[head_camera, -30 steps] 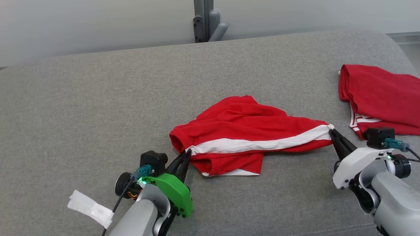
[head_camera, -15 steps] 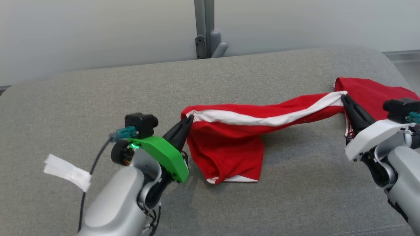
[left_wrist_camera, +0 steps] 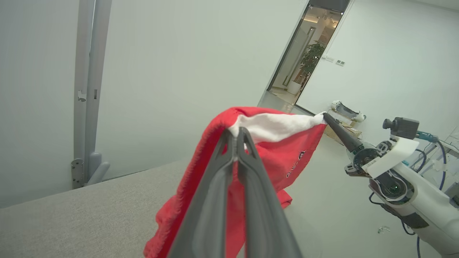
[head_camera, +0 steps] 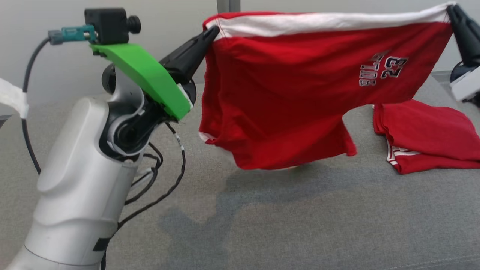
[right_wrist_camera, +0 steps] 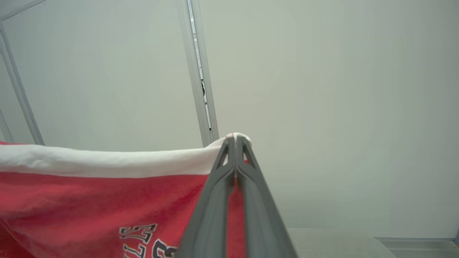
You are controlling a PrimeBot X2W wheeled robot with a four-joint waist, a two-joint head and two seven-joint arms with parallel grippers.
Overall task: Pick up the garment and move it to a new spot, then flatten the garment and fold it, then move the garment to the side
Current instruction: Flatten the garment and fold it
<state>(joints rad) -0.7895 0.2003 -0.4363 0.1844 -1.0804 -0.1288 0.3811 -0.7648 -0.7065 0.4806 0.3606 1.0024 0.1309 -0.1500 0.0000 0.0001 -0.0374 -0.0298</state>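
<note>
Red shorts (head_camera: 285, 93) hang in the air above the grey cushion (head_camera: 262, 225), stretched by their white band between the left gripper (head_camera: 214, 32) and right gripper (head_camera: 451, 9), each pair of jaws pinching a corner. They are best carried level and taut, then laid hem-first, clear of the folded red garment (head_camera: 427, 150). The print reads "23"; the tilted word beside it looks like "BULLS".

Red garments, two: one hung garment (head_camera: 292, 93) strung between both pairs of fingers, one folded garment (head_camera: 423, 138) lying below the right fingers (head_camera: 463, 32); pairs of dark fingers, two, counting the left fingers (head_camera: 187, 56); grey bench (head_camera: 300, 217), one; metal post (left_wrist_camera: 84, 93), one.
</note>
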